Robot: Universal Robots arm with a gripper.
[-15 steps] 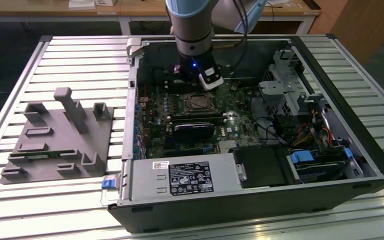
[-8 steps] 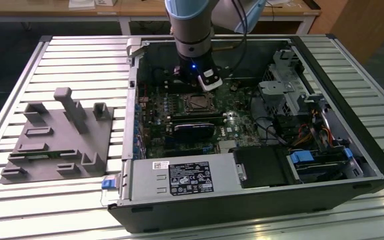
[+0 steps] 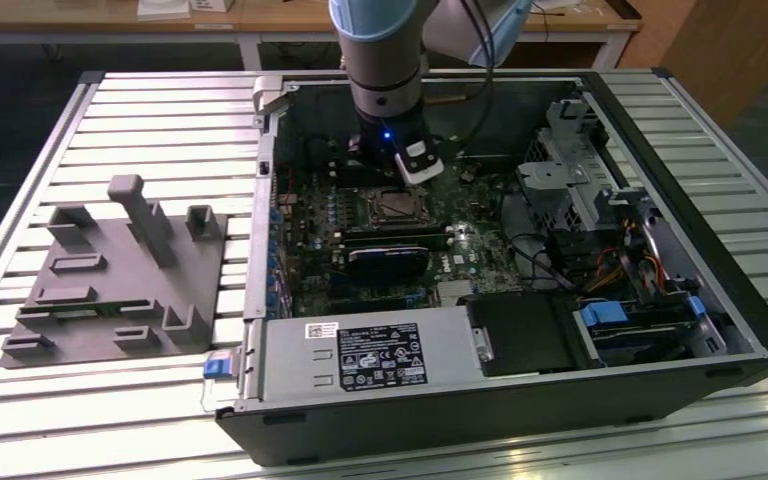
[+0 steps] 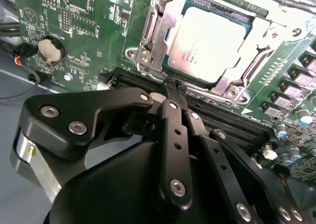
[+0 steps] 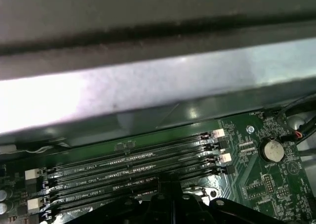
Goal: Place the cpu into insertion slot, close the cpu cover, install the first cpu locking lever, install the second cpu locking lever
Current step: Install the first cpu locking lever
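Look to the upper right of the second wrist view: the cpu already lies flat in the insertion slot, its pale metal face up, with the cpu cover lying down around it as a thin silvery frame. In the exterior view the same socket sits a little above the middle of the frame, just below the arm, inside the open computer case on the slatted worktop.

Your claw hangs just short of the socket's near edge, over the black memory slots. Its two fingers look pressed together, tips meeting, with nothing between them.

On handling, as a judgement: the cpu is light, rigid and thin, with a smooth lid that would slip under a careless pinch; take it only by opposite edges, never press its face hard. The cover is thin sheet metal, stiff but bendable if pushed off-centre. The locking levers are not clear enough to make out; such wire levers would be springy.

Counts: one cpu, one socket, one cover, four long memory slots in the first wrist view, one round coin battery, and one grey parts fixture at the exterior view's left.
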